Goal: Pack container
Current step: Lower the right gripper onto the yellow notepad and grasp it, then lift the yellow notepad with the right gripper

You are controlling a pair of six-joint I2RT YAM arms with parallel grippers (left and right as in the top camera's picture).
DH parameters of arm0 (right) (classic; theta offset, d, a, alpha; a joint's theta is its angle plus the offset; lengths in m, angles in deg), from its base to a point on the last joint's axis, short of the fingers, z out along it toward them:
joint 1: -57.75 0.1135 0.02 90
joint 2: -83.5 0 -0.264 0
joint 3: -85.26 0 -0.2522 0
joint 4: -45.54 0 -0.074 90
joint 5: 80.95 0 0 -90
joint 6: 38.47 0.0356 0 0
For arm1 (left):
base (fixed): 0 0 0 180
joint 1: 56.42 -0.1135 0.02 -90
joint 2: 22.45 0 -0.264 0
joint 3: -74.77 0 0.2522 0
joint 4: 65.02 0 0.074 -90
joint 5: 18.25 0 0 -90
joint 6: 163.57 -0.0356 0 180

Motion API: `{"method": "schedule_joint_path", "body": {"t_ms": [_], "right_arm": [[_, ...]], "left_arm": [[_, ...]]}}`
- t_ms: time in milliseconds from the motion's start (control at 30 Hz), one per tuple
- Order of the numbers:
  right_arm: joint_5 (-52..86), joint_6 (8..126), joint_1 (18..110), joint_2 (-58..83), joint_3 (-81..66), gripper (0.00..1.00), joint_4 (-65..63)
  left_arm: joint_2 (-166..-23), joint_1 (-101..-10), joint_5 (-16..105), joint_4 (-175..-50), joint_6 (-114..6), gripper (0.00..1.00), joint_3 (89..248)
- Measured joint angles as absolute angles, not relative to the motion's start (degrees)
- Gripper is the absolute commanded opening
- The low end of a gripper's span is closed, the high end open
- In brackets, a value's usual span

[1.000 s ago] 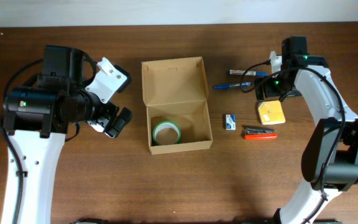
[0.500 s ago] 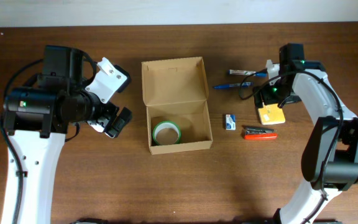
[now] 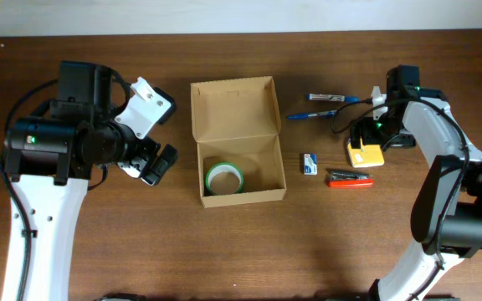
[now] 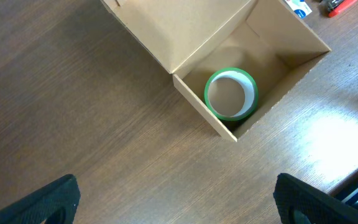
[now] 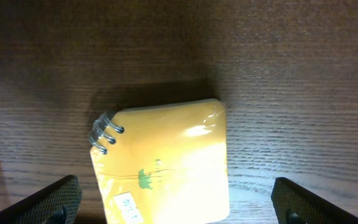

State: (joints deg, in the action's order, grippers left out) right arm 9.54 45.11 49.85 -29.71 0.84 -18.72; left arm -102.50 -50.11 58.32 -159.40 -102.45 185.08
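Near the right edge of the table (image 3: 325,251), the right gripper (image 5: 178,202) is hovering spread-jawed over the yellow notepad (image 5: 166,162), possibly risking a snag on its spiral.

Even, sharp lighting; glare on the table (image 4: 328,130).

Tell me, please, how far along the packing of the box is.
Done: a green tape roll lies in the open cardboard box. In hand: the right tool hangs open over the yellow notepad, gripping nothing; the left tool is open beside the box. Left: the notepad, two pens, a small blue-and-white item and the red stapler, all on the table.
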Motion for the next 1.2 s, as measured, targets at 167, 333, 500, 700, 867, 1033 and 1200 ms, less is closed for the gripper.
{"method": "schedule_joint_path", "body": {"t_ms": [167, 333, 500, 700, 867, 1033, 1200], "right_arm": [[10.62, 45.57, 49.85, -29.71, -0.42, 0.99, -17.50], [10.72, 48.15, 49.85, -29.99, -0.75, 0.99, -18.05], [10.90, 49.63, 49.85, -30.30, -0.75, 0.99, -18.16], [10.92, 49.24, 49.85, -31.54, -0.75, 0.99, -17.85], [11.07, 48.94, 49.85, -34.19, -0.75, 0.99, -17.72], [11.07, 48.74, 49.85, -34.43, -0.75, 1.00, -17.70], [11.03, 48.52, 49.85, -34.43, -0.75, 0.95, -17.94]], "left_arm": [[-102.50, -50.11, 58.32, -159.40, -102.45, 1.00, 185.08], [-102.50, -50.11, 58.32, -159.40, -102.45, 0.99, 185.08], [-102.50, -50.11, 58.32, -159.40, -102.45, 1.00, 185.08], [-102.50, -50.11, 58.32, -159.40, -102.45, 1.00, 185.08], [-102.50, -50.11, 58.32, -159.40, -102.45, 0.99, 185.08], [-102.50, -50.11, 58.32, -159.40, -102.45, 0.99, 185.08], [-102.50, -50.11, 58.32, -159.40, -102.45, 1.00, 185.08]]}}
